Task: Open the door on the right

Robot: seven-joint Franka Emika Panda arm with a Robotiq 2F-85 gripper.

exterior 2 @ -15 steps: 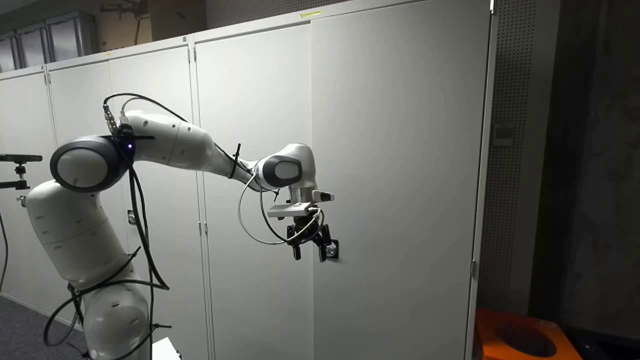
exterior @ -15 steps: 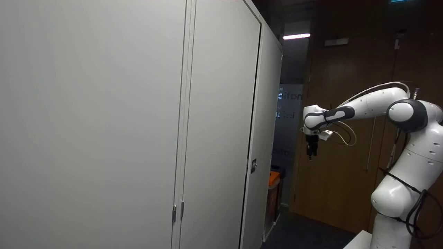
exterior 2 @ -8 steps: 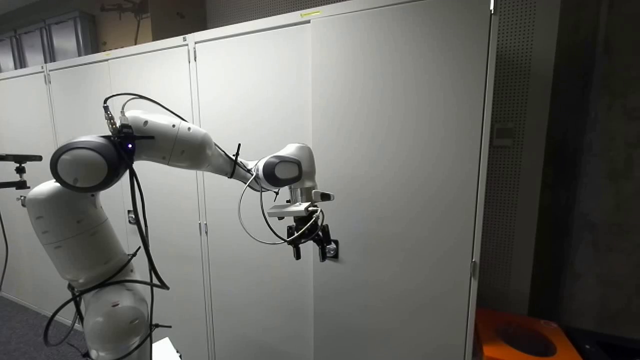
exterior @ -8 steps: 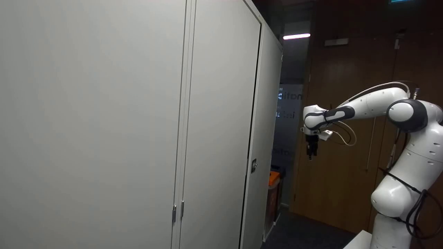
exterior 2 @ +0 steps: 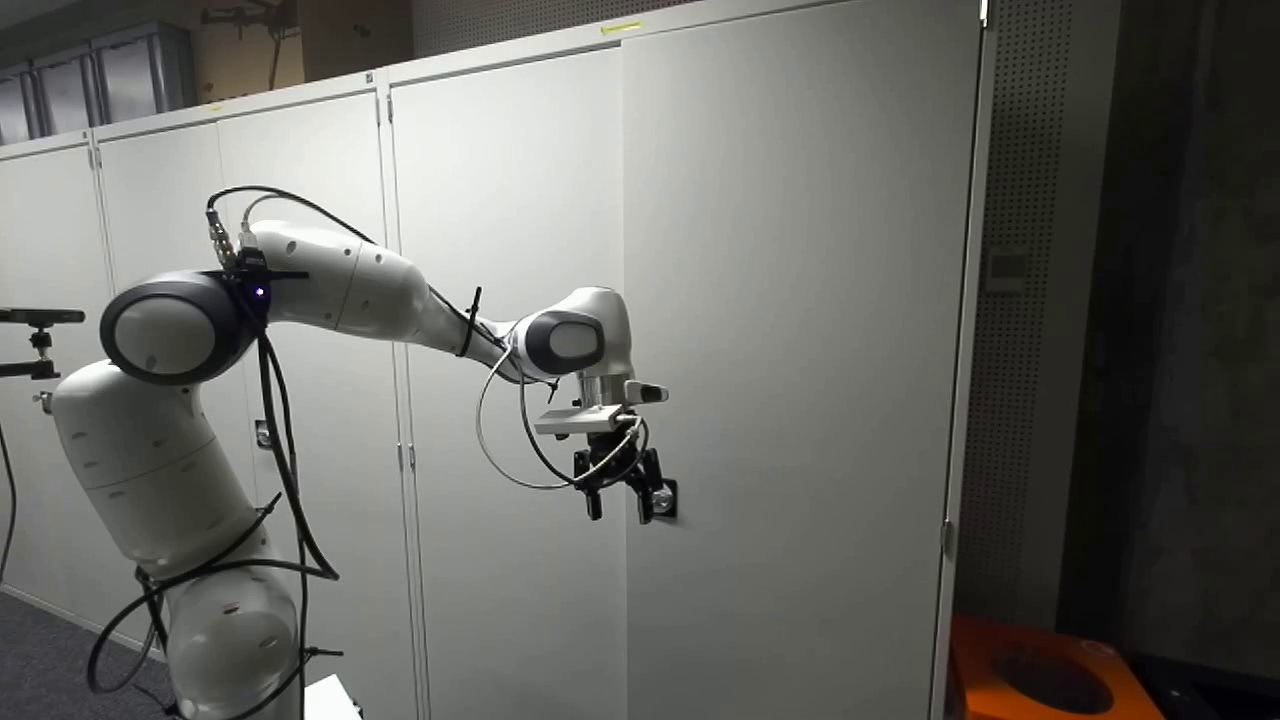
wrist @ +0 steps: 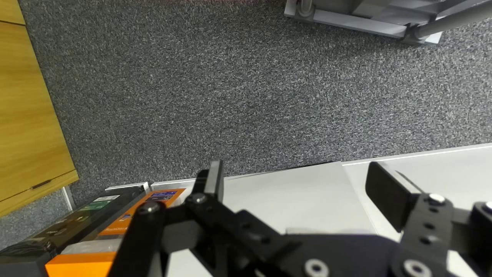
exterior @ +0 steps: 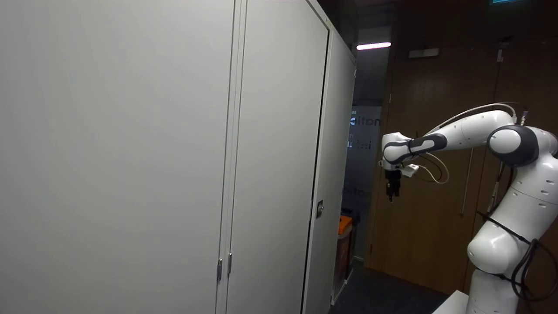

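The door on the right is a tall light-grey metal panel (exterior 2: 800, 300), also visible as the narrow far panel (exterior: 335, 131) in an exterior view. Its free edge seems to stand slightly proud of the neighbouring panel. A dark latch (exterior 2: 663, 498) with a metal knob sits near that edge at mid-height; the same latch (exterior: 320, 209) shows from the side. My gripper (exterior 2: 620, 518) points down, fingers spread, nothing between them. It overlaps the latch in that view, but from the side the gripper (exterior: 391, 198) hangs clearly apart from the door. In the wrist view the door (wrist: 288, 196) lies beyond the open gripper (wrist: 296, 173).
The neighbouring cabinet door (exterior 2: 510, 250) is shut on the left. An orange-topped bin (exterior 2: 1050, 670) stands past the hinge side. Wooden doors (exterior: 423, 209) rise behind the arm. Carpet (wrist: 230, 84) runs before the cabinet, with a grey metal frame (wrist: 357, 23) on it.
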